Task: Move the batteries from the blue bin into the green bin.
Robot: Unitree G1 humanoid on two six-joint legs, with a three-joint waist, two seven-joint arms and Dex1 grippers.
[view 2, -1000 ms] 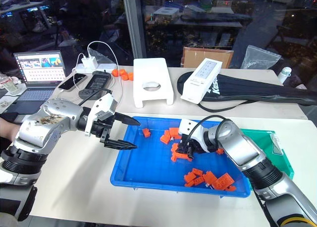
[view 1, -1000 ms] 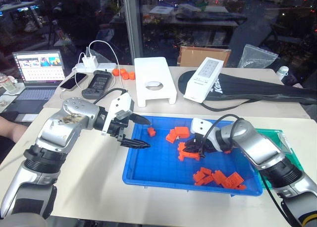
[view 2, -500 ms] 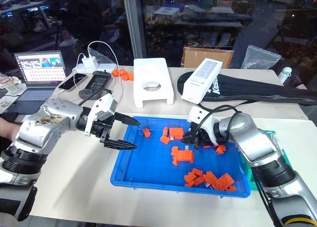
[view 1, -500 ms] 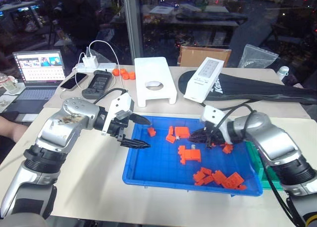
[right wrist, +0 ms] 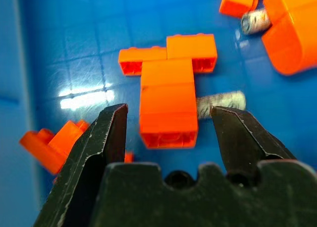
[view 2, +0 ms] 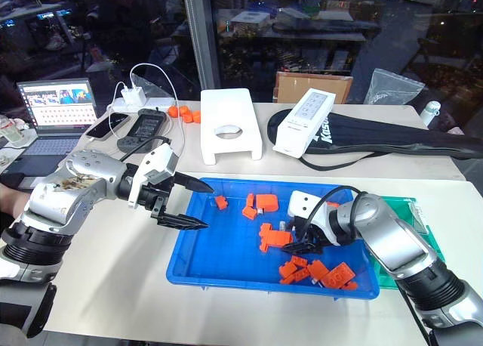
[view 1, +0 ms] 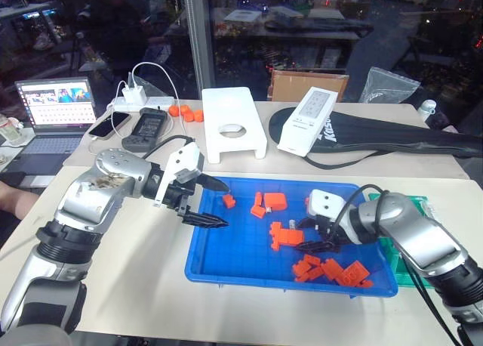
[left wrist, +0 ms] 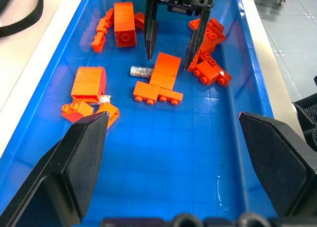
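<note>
The blue bin (view 1: 226, 269) lies in front of me with several orange bricks (view 1: 274, 202) in it. Two batteries show there: one battery (left wrist: 141, 71) lies against a flat orange brick (left wrist: 166, 71), a second battery (left wrist: 105, 99) is half hidden under another brick. My right gripper (left wrist: 170, 58) hangs open just above that flat brick, its fingers either side of it, and the first battery (right wrist: 221, 101) sits by one finger. My left gripper (view 1: 217, 204) is open and empty over the bin's left end. The green bin (view 2: 408, 217) peeks out behind my right arm.
Behind the blue bin the table holds a white block (view 1: 234, 123), a white device (view 1: 308, 119) on a black bag (view 1: 392, 138), phones, a charger and a laptop (view 1: 51, 108). A person's arm (view 1: 13, 199) rests at the table's left edge.
My right gripper has gone from shut to open. It moved a little sideways over the bricks. The flat brick shifted slightly. The left arm stayed still.
</note>
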